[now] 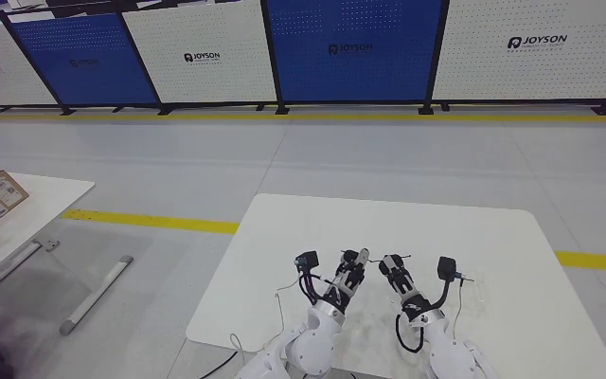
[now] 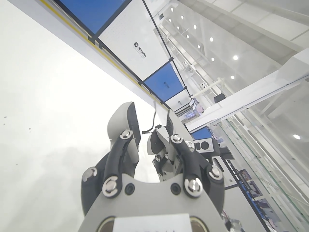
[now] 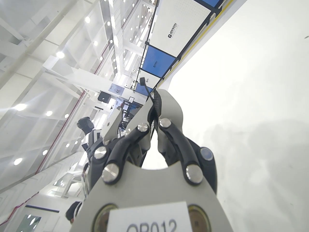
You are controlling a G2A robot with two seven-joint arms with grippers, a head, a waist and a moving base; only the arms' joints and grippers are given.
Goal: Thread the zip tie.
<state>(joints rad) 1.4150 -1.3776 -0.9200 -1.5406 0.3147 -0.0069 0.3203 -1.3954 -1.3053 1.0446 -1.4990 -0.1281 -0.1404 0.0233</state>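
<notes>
The right tool point(image 3: 155, 96) is pinching the black zip tie point(image 3: 145, 86) tight, the strap running out beyond its tip with the head end outermost. The left tool point(image 2: 150, 113) is partly open and carrying nothing, sitting just left of it above the near counter point(image 1: 473, 246), with the tie lying in line with its opening.

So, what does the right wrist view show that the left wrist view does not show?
Right wrist view: the right gripper with its fingers shut on the black zip tie, whose head sticks out past them. Left wrist view: the left gripper with its fingers apart and nothing between them; the right gripper is seen farther off through the gap. Both: the zip tie, the white table and the blue and white panels behind it.
</notes>
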